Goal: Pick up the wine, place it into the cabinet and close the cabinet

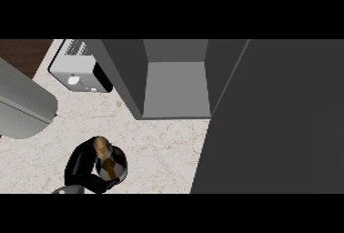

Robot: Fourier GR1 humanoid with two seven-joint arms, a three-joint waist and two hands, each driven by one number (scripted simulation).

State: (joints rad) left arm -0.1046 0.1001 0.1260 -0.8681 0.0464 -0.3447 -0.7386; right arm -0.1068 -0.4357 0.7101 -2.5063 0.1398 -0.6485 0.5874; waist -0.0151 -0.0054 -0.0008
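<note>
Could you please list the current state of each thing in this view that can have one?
Cabinet: open, inside shelf bare.
Cabinet door: swung open, towards the view's right.
Wine bottle: still on the counter, held, not yet in the cabinet.
Hand: curled round the wine bottle; which hand, I cannot tell.
Toaster: upright at the back, slots look empty.

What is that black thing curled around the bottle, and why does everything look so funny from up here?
You are looking through the robot's head, staring steeply down at a marble kitchen counter. The black thing is one of its hands, with its fingers wrapped around a wine bottle. You see the bottle from above, so it looks short. I cannot tell which hand it is, and no other hand shows. Ahead is an open grey cabinet, its door swung out at the right. At the back left stands a toaster. The big grey shape at the left edge is something I cannot identify.
</note>
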